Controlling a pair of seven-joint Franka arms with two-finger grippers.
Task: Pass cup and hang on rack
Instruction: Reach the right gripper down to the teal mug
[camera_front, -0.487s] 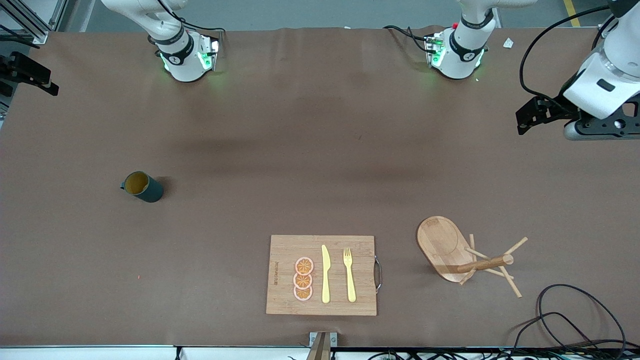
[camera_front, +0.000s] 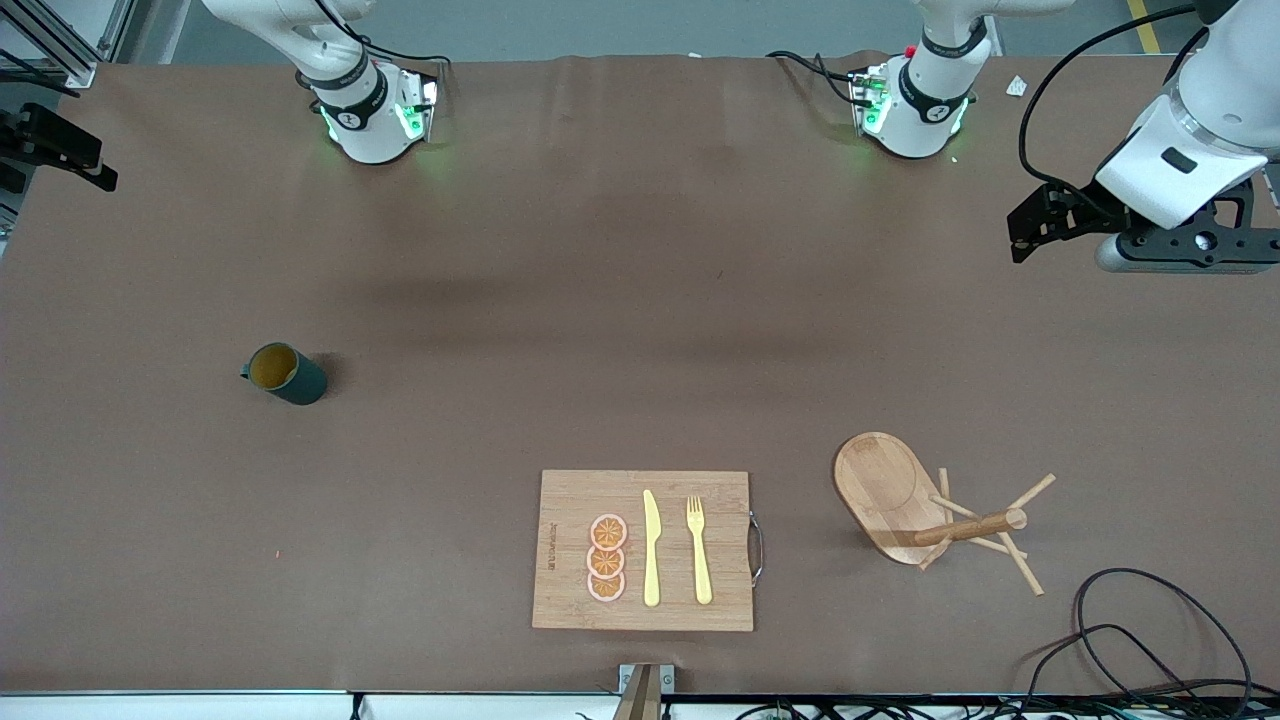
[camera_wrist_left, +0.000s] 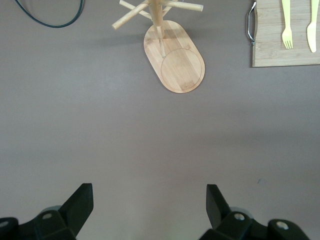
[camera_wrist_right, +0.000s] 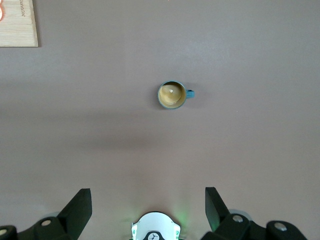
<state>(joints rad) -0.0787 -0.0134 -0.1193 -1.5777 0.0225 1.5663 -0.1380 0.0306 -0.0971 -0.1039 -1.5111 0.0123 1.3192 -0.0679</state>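
Note:
The dark teal cup (camera_front: 285, 373) with a mustard-yellow inside stands upright on the brown table toward the right arm's end. It shows from high above in the right wrist view (camera_wrist_right: 172, 95). The bamboo rack (camera_front: 885, 485) stands toward the left arm's end, nearer to the front camera, and shows in the left wrist view (camera_wrist_left: 175, 62). My left gripper (camera_wrist_left: 150, 187) is open and empty, high over bare table; its hand (camera_front: 1190, 245) shows at the table's edge. My right gripper (camera_wrist_right: 147, 192) is open and empty, high over its own base, at the left edge of the front view.
A rectangular wooden cutting board (camera_front: 640, 550) with a yellow knife, a yellow fork and orange slices lies near the front edge, between cup and rack. A black cable (camera_front: 1150, 640) loops on the table near the rack. The arm bases (camera_front: 365, 110) stand along the robots' edge.
The left arm's hand has shifted a little toward the robots' edge and toward the middle of the table. The cup and the rack have not moved.

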